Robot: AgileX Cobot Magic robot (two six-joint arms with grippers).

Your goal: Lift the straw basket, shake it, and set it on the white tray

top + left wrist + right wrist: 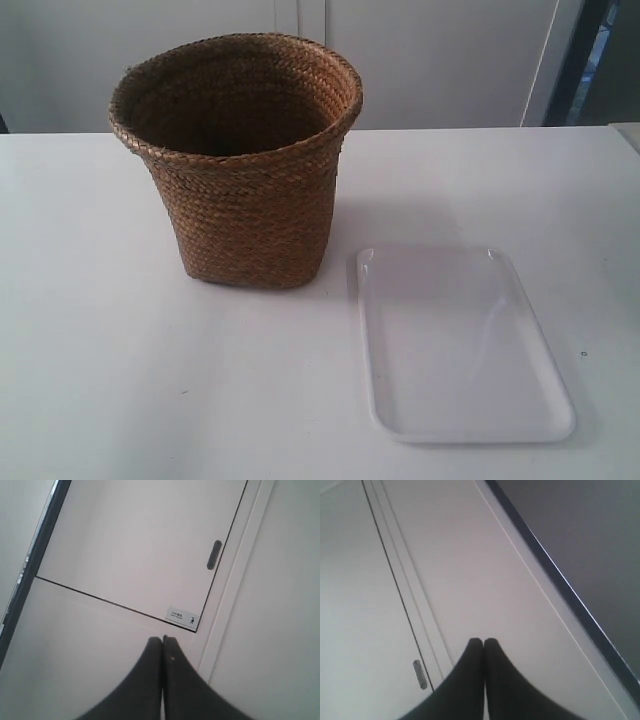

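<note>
While left pincer (162, 641) and right pincer (483, 641) sit clenched, empty, aimed away, the tall brown woven straw basket (245, 170) stands beside the flat white tray (460, 340) — probably light, springy; pinch its braided rim.

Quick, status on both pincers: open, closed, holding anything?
Left pincer: closed, holding nothing.
Right pincer: closed, holding nothing.

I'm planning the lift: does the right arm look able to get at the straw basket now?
Probably, not at once. The straw basket stands free, the white tray apart from it. The right gripper is shut, facing a wall, so must first turn and open.
</note>
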